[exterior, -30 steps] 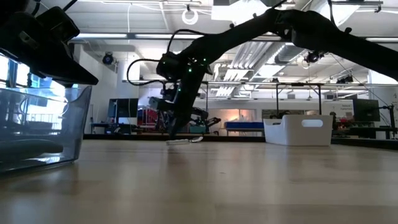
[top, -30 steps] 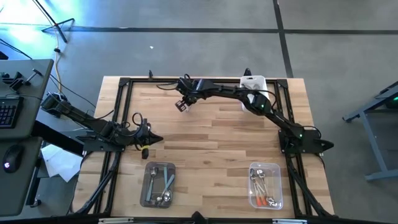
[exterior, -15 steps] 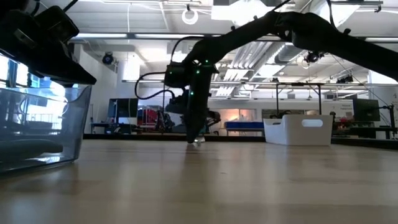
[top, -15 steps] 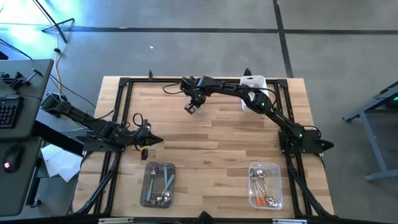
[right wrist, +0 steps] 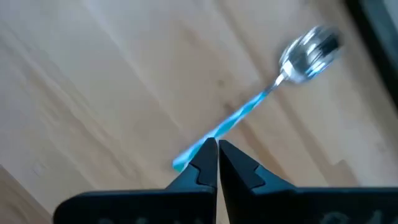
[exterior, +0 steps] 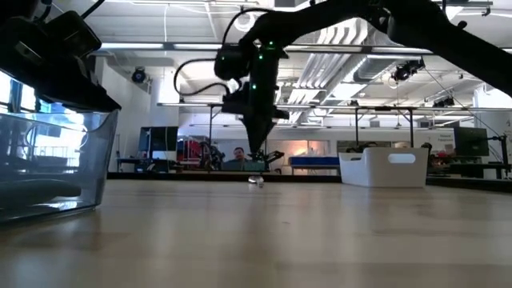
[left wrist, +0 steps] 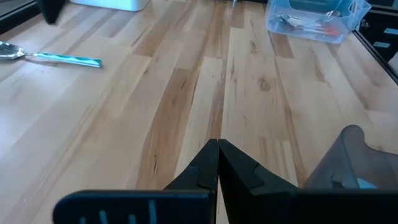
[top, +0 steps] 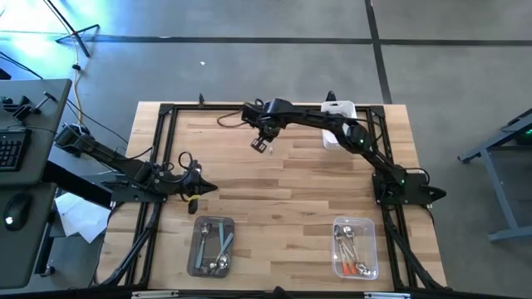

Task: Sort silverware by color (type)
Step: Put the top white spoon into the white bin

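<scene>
One blue-handled spoon (right wrist: 261,102) lies flat on the table (top: 291,199) near its far edge, just under the right gripper (top: 261,146), whose fingers are pressed together and hold nothing. It looks light, stiff and slippery, so the thin handle seems the best place to take it.

The left gripper (top: 208,186), also closed and empty, waits at the table's left side.

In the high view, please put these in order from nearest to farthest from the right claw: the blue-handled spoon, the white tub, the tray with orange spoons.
From the right claw:
1. Blue-handled spoon, on the table directly below the claw.
2. White tub, at the far edge, on the right arm's side.
3. Tray with orange spoons, near edge, right side.
</scene>
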